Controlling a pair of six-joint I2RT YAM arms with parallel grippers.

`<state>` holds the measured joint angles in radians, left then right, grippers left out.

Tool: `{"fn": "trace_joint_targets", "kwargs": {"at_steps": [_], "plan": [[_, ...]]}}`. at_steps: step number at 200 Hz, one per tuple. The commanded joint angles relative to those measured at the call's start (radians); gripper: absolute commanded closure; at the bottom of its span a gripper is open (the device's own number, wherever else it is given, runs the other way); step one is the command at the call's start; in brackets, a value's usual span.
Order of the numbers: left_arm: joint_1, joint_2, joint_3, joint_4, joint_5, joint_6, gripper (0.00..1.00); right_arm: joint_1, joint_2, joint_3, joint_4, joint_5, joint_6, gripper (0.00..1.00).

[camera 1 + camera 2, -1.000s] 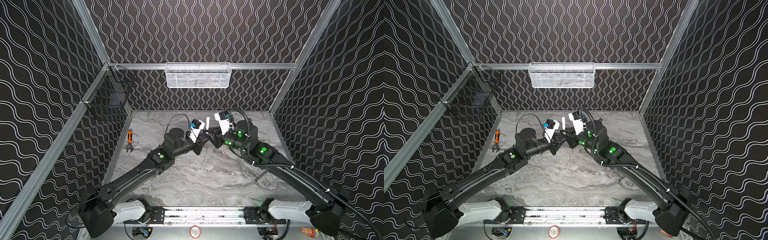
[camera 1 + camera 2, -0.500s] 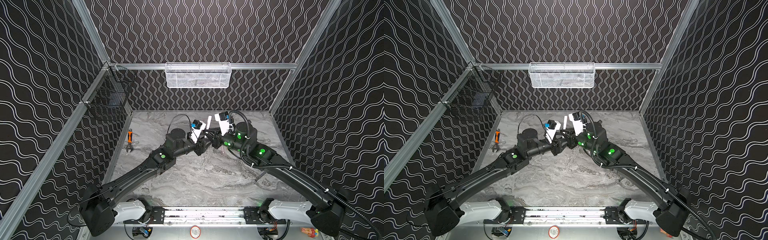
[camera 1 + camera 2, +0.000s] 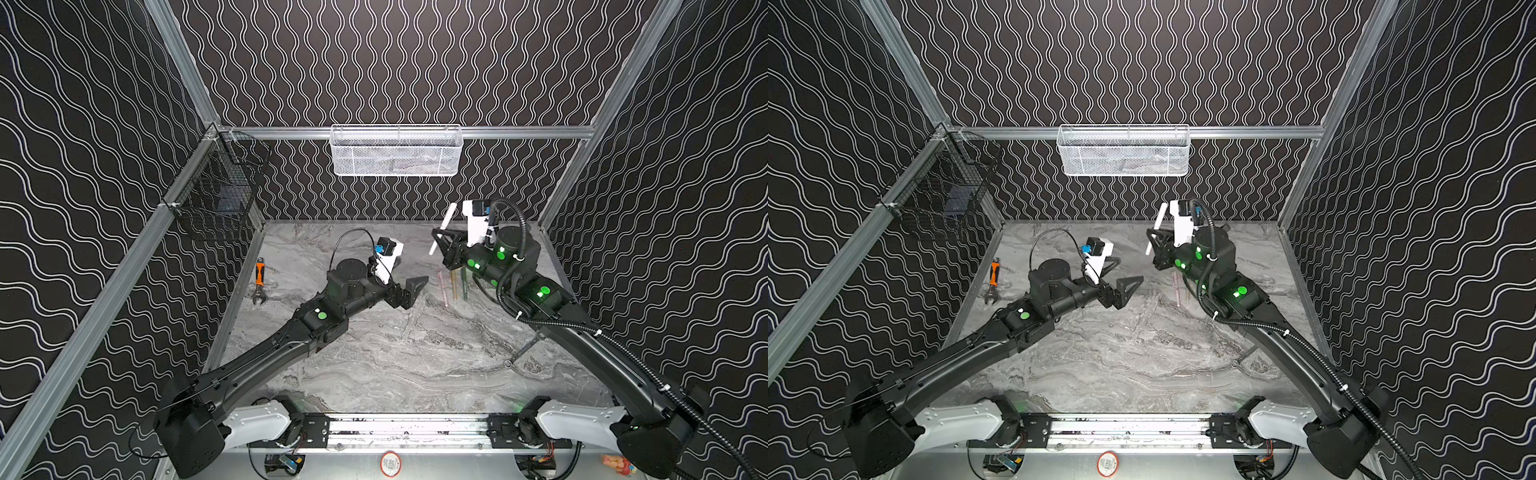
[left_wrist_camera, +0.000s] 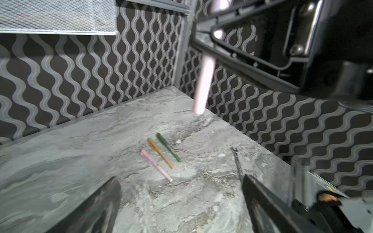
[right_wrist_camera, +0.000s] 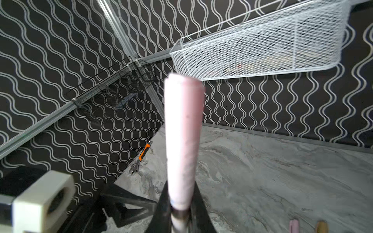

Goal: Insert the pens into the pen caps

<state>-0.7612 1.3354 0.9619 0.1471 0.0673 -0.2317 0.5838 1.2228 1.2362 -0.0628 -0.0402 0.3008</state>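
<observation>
Marble tabletop carries 3 pens between wavy-patterned walls.

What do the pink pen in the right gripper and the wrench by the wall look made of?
Pink pen: likely matte plastic; even pale colour, no glints. Wrench: grey metal jaw with a dull sheen; orange handle looks like a plastic or rubber grip, too small to tell which.

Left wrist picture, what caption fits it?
Side by side on marble table: pink pen, gold pen, green pen; second pink pen held above.
</observation>
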Motion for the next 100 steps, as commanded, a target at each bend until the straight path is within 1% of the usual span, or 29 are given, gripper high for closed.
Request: {"fn": "trace_joint_targets", "kwargs": {"at_steps": [1,27,47,73,89,100], "plan": [[0.000,-0.007,0.014,-0.052,-0.227,-0.026,0.05,-0.064,0.041,-0.013,-0.071,-0.048,0.051,0.93],[0.000,0.004,0.053,-0.147,-0.403,-0.044,0.05,-0.113,0.126,-0.057,-0.102,-0.087,0.077,0.93],[0.000,0.017,0.072,-0.187,-0.483,-0.044,0.05,-0.128,0.214,-0.070,-0.133,-0.120,0.087,0.92],[0.000,0.013,0.077,-0.193,-0.488,-0.044,0.05,-0.142,0.350,-0.058,-0.180,-0.148,0.084,0.92],[0.000,0.006,0.063,-0.176,-0.481,-0.042,0.06,-0.141,0.439,-0.042,-0.215,-0.130,0.072,0.91],[0.000,0.007,0.066,-0.178,-0.478,-0.040,0.06,-0.141,0.502,-0.032,-0.229,-0.145,0.062,0.90]]}}
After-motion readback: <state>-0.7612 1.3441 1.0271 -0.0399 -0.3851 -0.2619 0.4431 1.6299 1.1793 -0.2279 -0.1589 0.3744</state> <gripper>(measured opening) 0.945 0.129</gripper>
